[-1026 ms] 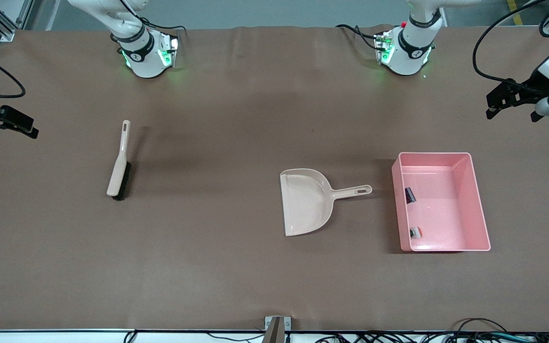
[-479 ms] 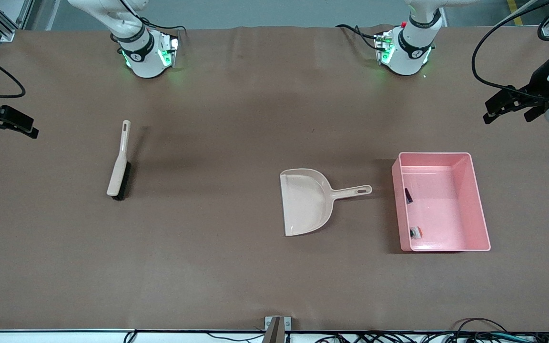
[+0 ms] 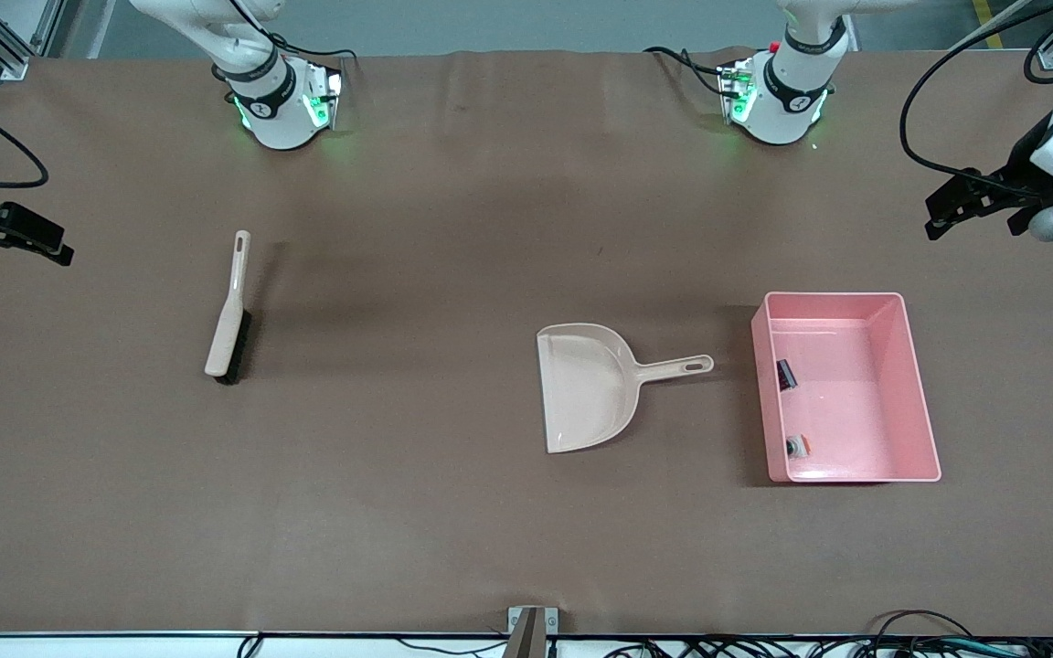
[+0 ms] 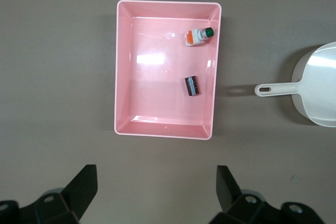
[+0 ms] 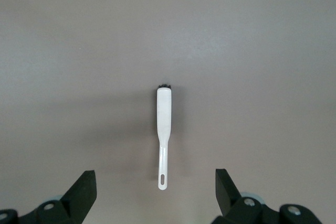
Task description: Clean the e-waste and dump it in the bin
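Note:
The pink bin [image 3: 921, 384] stands toward the left arm's end of the table. Inside it lie the two e-waste pieces: a dark stubby part [image 3: 786, 374] and a white-grey part with green and orange bits [image 3: 798, 446]. The left wrist view looks down on the bin [image 4: 157, 93] with the dark part [image 4: 192, 85] and the white-grey part [image 4: 198, 35]. My left gripper [image 3: 940, 212] [image 4: 156, 187] hangs open and empty over bare table beside the bin. My right gripper [image 3: 56, 247] [image 5: 156, 190] waits open and empty at the right arm's end.
A beige dustpan [image 3: 589, 386] [image 4: 320, 85] lies empty near the table's middle, its handle pointing at the bin. A beige brush with dark bristles [image 3: 228, 318] [image 5: 164, 124] lies toward the right arm's end. Both arm bases stand along the table's back edge.
My left gripper has shifted a little over the table's end beside the bin. The right arm, dustpan, brush and bin have not moved.

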Robot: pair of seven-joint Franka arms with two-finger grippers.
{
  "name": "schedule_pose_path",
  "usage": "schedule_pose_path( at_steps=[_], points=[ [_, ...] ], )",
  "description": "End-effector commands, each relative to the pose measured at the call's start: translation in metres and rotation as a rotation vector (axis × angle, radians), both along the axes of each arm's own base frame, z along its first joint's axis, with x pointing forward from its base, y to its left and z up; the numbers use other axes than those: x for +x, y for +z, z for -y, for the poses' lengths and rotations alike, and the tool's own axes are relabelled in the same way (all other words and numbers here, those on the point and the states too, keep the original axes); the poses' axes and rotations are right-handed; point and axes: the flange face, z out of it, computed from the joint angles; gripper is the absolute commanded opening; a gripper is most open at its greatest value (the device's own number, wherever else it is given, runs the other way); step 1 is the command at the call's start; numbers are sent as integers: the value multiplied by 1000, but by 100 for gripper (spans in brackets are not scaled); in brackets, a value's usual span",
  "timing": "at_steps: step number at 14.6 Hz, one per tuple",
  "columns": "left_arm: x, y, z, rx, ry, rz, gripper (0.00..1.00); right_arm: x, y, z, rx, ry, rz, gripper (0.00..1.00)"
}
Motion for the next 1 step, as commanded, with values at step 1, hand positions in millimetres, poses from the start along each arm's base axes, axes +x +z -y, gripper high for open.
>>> schedule_pose_path(
  at_steps=[1],
  points=[
    [2, 5, -1, 26, -58, -13, 100, -2, 1, 2, -11, 8, -4, 100]
  ],
)
